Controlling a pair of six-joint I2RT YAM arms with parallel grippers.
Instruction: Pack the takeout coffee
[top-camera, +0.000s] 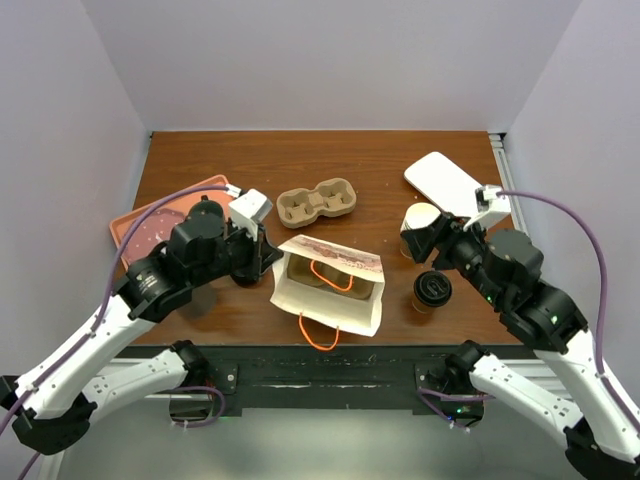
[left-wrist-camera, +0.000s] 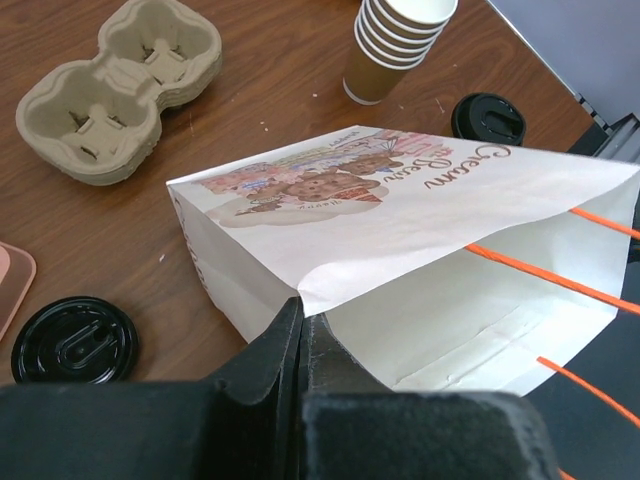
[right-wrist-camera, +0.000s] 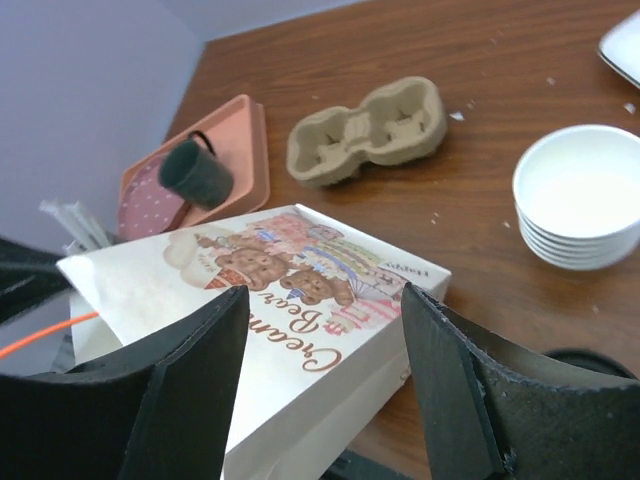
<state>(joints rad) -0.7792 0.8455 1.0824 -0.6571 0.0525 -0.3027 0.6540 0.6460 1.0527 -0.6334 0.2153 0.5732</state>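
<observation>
The takeout coffee (top-camera: 432, 290), a tan cup with a black sip lid, stands on the table right of the white paper bag (top-camera: 330, 290). Its lid also shows in the left wrist view (left-wrist-camera: 488, 118). The bag has a bear print and orange handles, and its mouth faces the near edge. My left gripper (top-camera: 268, 258) is shut on the bag's left rim (left-wrist-camera: 300, 300) and holds the mouth open; a brown cup carrier shows inside the bag. My right gripper (top-camera: 432, 250) is open and empty (right-wrist-camera: 320, 340), to the right of the bag, behind the coffee.
A stack of lidless cream cups (top-camera: 420, 228) stands behind the coffee. A cardboard cup carrier (top-camera: 317, 202) lies behind the bag. A pink tray (top-camera: 140, 228) is at the left. A loose black lid (left-wrist-camera: 75, 340) lies left of the bag. A white flat object (top-camera: 448, 183) is at the back right.
</observation>
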